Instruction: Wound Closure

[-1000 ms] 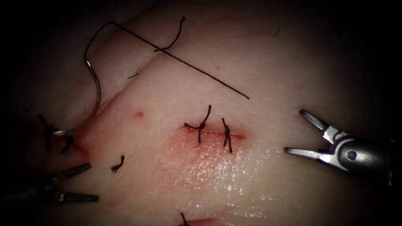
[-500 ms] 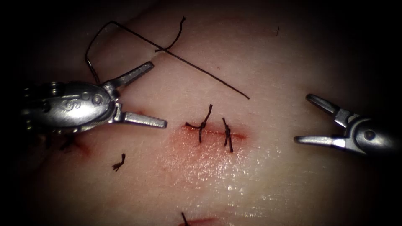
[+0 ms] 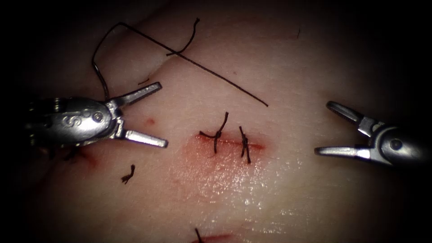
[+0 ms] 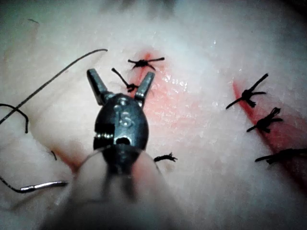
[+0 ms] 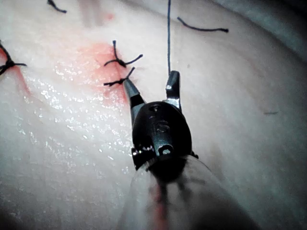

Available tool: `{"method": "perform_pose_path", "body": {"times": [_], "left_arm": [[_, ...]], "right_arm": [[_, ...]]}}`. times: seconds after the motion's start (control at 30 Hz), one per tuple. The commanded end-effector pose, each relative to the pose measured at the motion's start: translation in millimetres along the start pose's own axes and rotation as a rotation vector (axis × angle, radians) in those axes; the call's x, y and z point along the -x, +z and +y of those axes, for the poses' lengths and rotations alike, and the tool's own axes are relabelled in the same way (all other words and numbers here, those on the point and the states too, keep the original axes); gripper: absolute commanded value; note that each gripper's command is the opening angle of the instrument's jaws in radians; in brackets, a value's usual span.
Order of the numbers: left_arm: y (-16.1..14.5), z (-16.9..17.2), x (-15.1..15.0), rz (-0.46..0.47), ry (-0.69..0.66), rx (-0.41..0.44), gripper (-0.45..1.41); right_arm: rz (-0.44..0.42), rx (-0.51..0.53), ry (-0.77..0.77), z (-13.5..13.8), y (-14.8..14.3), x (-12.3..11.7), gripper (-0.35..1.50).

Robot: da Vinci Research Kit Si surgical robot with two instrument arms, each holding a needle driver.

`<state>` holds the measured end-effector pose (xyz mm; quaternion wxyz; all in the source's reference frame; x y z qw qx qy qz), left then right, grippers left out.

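The short cut (image 3: 230, 144) in the tissue (image 3: 279, 67) carries two knotted stitches (image 3: 217, 135) and is ringed by red fluid. My left tool (image 3: 163, 114) hovers left of the cut, jaws open, holding nothing. The curved needle (image 3: 103, 83) lies on the tissue further left, held by neither tool, its lower curve hidden behind the left tool; it also shows as needle (image 4: 45, 185). Its thread (image 3: 211, 74) runs across the tissue above the cut. My right tool (image 3: 322, 128) stands right of the cut, open and empty; right tool (image 5: 149, 79) is near the stitches.
A loose thread scrap (image 3: 127, 175) lies below the left tool, and a curled cut end (image 3: 191, 38) crosses the long thread. Another stitched cut (image 4: 261, 120) lies beside this one, and a red edge (image 3: 211, 237) shows at the bottom.
The left tool came up from the lower left over the needle, then drew back slightly left and down. The right tool shifted a little up and right. Needle and thread have not moved.
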<state>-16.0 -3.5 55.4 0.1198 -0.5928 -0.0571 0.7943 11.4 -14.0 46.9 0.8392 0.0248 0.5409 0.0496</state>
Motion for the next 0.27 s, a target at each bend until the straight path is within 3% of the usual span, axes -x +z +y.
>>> {"method": "perform_pose_path", "body": {"times": [0.03, 0.27], "left_arm": [[0.5, 0.0, 0.4, 0.002, -0.001, 0.001, 0.76], [0.3, -0.1, 1.4, -0.006, -0.016, -0.012, 0.73]], "right_arm": [[0.002, 0.0, -0.003, 0.3, 0.8, 0.0, 1.21], [0.004, 0.003, -0.003, 0.2, 0.9, 0.0, 1.18]]}}
